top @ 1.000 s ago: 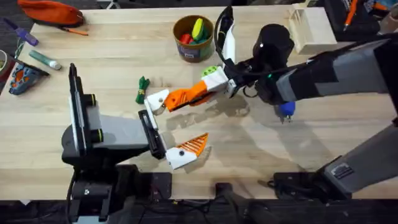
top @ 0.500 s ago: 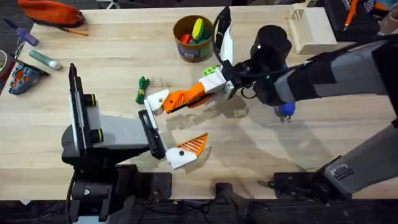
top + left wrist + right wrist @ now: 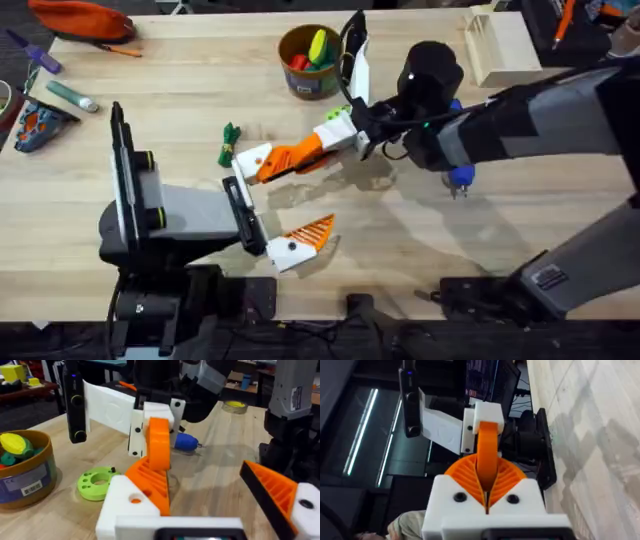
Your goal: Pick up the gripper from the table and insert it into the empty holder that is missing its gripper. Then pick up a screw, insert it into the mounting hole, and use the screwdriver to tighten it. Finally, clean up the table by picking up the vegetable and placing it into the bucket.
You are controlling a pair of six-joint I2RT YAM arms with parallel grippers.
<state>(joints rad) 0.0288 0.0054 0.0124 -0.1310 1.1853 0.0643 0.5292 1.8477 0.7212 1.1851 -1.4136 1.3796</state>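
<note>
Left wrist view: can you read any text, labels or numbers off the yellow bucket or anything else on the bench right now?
Nothing can be read.
Small round mustard-yellow bucket: a white sticker on its blue band carries print too small to read.
Grey arm housing: a white label there, lettering too blurred to read.
Flat green ring-shaped disc: no text on it.

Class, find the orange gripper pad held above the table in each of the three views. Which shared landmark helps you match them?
Overhead: the orange gripper pad sits mid-table, slanting between the two arms.
Left wrist: mid-picture, standing upright.
Right wrist: mid-picture, clamped between ribbed orange jaws.
Shared landmark: the white holder at the pad's far end.
</note>
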